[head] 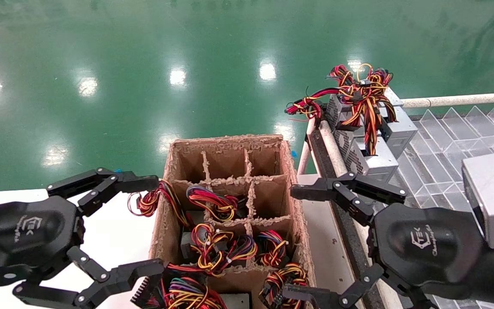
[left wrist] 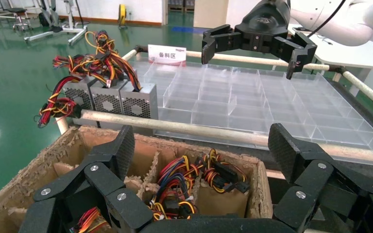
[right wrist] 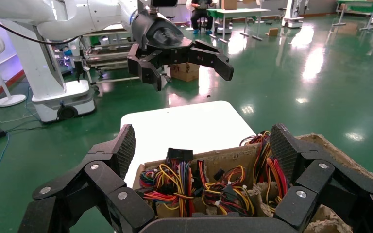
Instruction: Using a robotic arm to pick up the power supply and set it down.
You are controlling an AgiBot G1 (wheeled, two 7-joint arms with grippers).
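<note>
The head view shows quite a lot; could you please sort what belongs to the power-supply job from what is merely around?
Job:
- power supplies in the cardboard divider box
- left gripper, open beside the box
- right gripper, open

Around:
- three power supplies already on the clear tray
- white table
- green floor

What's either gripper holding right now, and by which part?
Nothing. The left gripper and right gripper are both open and empty, one at each side of the cardboard box. The power supplies inside it are untouched.
</note>
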